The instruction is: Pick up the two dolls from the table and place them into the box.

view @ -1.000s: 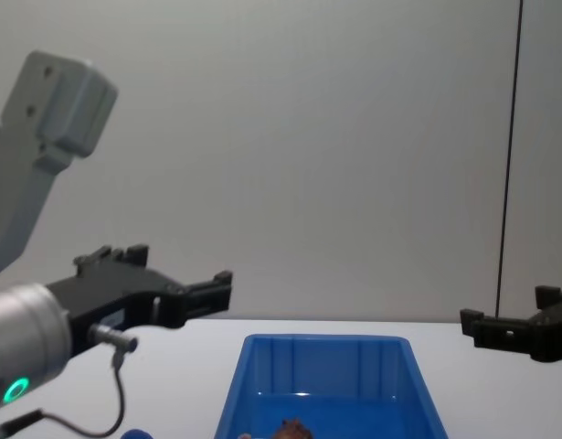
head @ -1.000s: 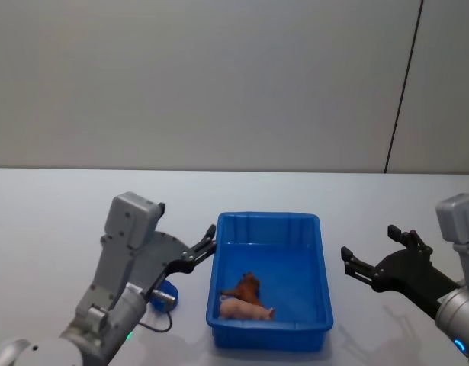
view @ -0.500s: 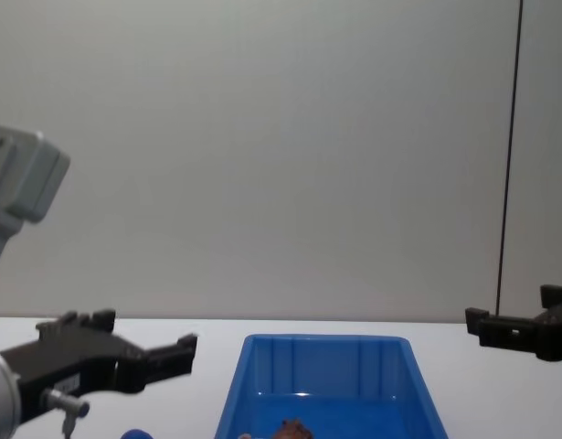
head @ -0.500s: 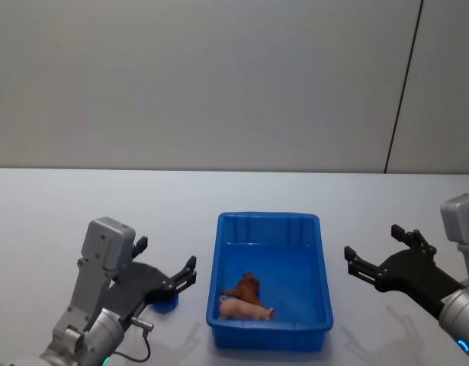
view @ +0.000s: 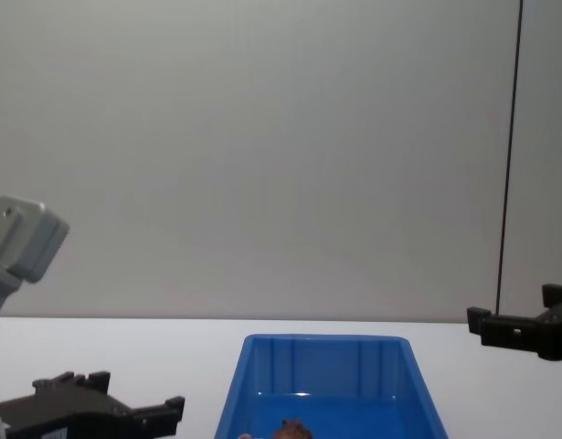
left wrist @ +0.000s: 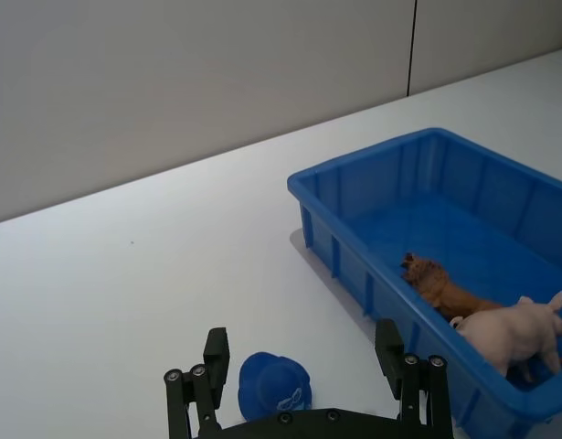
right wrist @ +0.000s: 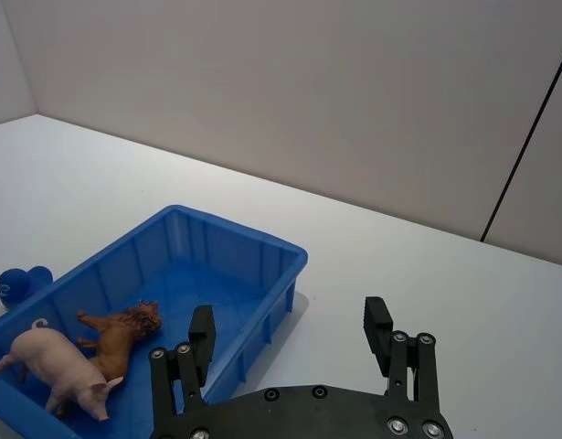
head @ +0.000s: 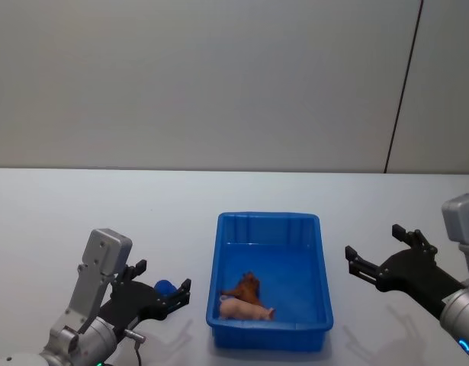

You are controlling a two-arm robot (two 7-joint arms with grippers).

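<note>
Left wrist view: left claw (left wrist: 303,389) spread open, straddling the blue toy (left wrist: 273,385) on the bench (left wrist: 125,274). Next: descend, close, carry to the box (left wrist: 354,183). Right claw (head: 380,259) hovers open.

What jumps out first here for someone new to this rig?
The blue box at the table's centre, already holding a brown animal and a pink pig. Next, the left gripper, open and low over the table, straddles the small blue toy just left of the box. The right gripper hangs open to the box's right.
</note>
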